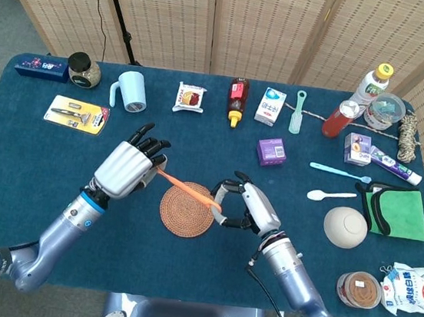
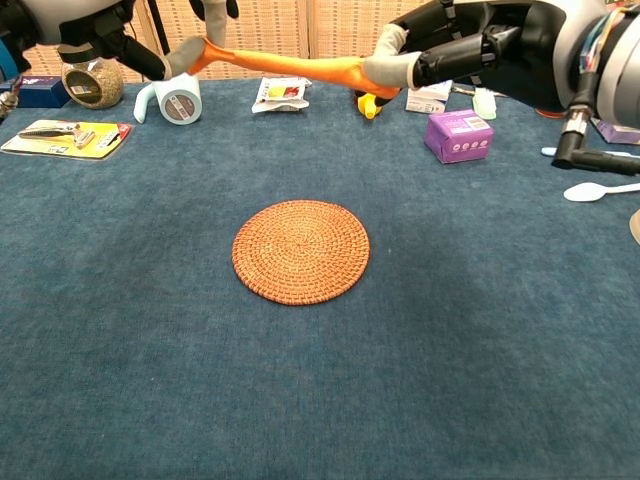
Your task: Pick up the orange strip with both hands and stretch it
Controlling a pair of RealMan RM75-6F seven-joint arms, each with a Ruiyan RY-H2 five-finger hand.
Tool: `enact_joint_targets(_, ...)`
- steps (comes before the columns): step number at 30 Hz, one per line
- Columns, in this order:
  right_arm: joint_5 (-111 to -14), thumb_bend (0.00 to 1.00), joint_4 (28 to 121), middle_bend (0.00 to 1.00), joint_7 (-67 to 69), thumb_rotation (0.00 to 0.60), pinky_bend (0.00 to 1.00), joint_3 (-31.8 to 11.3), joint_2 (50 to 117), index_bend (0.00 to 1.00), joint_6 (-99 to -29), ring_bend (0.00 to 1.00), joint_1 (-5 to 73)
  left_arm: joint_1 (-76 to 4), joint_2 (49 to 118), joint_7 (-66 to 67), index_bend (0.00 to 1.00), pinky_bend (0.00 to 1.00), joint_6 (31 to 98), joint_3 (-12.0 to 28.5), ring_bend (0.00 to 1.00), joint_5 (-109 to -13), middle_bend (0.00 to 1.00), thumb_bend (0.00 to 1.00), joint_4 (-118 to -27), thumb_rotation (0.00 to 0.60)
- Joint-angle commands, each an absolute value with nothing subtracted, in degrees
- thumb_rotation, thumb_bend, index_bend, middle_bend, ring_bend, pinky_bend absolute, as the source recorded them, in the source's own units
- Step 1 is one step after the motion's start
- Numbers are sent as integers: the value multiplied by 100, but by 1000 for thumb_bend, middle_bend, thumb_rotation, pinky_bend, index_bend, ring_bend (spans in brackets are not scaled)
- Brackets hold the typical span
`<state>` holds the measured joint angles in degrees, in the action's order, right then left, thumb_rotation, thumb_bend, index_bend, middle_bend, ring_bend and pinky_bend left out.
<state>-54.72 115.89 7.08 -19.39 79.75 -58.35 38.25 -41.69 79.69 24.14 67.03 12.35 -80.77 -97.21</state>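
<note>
The orange strip (image 1: pixel 188 189) (image 2: pixel 280 65) hangs taut in the air above the round woven mat (image 1: pixel 186 214) (image 2: pixel 301 250). My left hand (image 1: pixel 127 167) (image 2: pixel 95 25) pinches its left end. Its right end is pinched by my right hand (image 1: pixel 246 207) (image 2: pixel 470 50). The strip is thin and stretched long, slanting slightly down toward the right hand in the head view.
Behind the mat lie a purple box (image 1: pixel 272 151), a ketchup bottle (image 1: pixel 237 100), a snack packet (image 1: pixel 190 97), a blue mug (image 1: pixel 130 90) and a razor pack (image 1: pixel 77 114). A spoon, a bowl (image 1: pixel 344 226) and a green cloth (image 1: pixel 395 212) crowd the right side.
</note>
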Motion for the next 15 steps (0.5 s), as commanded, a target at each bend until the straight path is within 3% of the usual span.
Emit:
enact_joint_targets(1, -5483, 513, 11583, 406, 721, 600, 41, -1929, 7952, 712, -5823, 362, 3817, -4174, 7887, 2397, 637, 95, 6703, 1253, 309, -8098, 294, 547, -9719, 600)
enact_joint_targets(15, -5559, 513, 11509, 408, 876, 600, 42, -1861, 7755, 713, -5807, 364, 3686, -4139, 7349, 2367, 637, 95, 6765, 1324, 309, -8177, 294, 547, -9723, 600)
